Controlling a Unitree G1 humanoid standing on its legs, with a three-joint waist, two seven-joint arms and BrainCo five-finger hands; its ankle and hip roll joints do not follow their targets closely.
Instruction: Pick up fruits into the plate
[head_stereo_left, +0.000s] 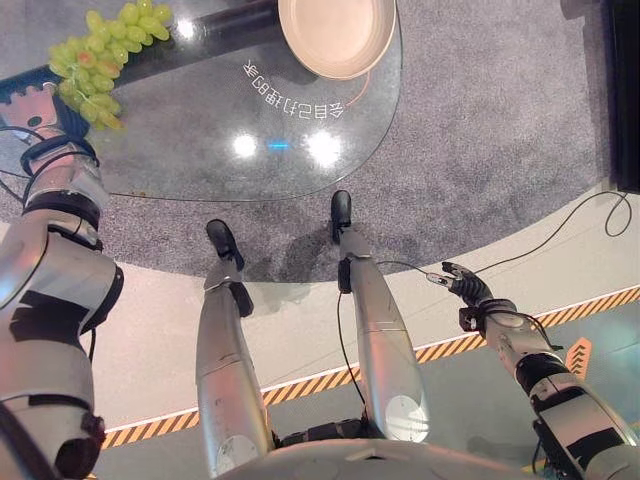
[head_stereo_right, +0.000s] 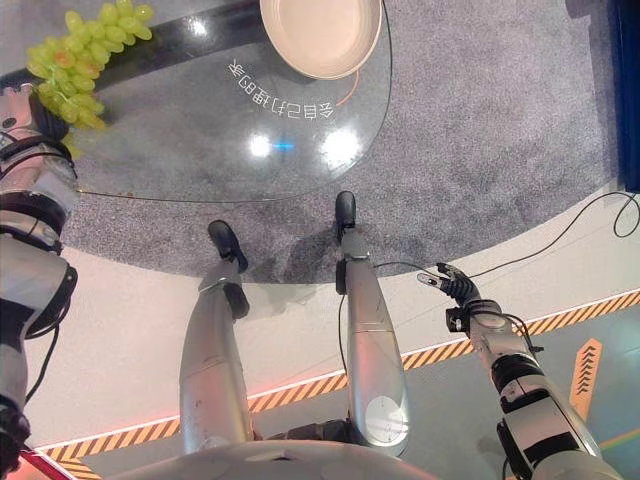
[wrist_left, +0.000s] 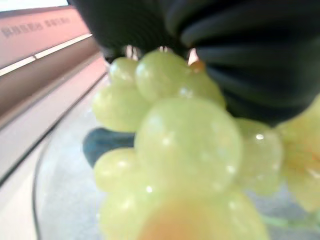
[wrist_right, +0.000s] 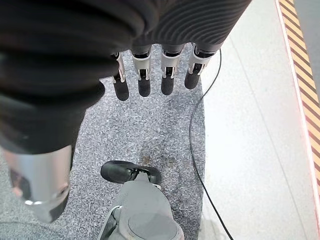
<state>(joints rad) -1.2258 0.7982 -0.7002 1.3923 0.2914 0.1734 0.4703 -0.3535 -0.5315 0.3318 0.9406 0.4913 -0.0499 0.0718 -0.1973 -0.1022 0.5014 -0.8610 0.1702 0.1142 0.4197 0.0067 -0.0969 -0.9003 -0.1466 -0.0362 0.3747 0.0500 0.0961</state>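
Note:
A bunch of green grapes (head_stereo_left: 100, 55) lies on the glass table (head_stereo_left: 200, 150) at its far left. My left hand (head_stereo_left: 40, 100) is right against the bunch's near end. In the left wrist view the grapes (wrist_left: 185, 145) press close under the hand's dark cover (wrist_left: 240, 55). A round cream plate (head_stereo_left: 337, 35) sits on the table's far side, to the right of the grapes, with nothing in it. My right hand (head_stereo_left: 465, 287) hangs low at the right, away from the table. It is open, its fingers (wrist_right: 144, 75) straight over the carpet.
The table is a rounded glass top with white lettering (head_stereo_left: 295, 100) printed near the plate. Grey carpet (head_stereo_left: 500, 130) spreads beneath and to the right. A pale floor with an orange-and-black striped line (head_stereo_left: 560, 315) runs nearer me.

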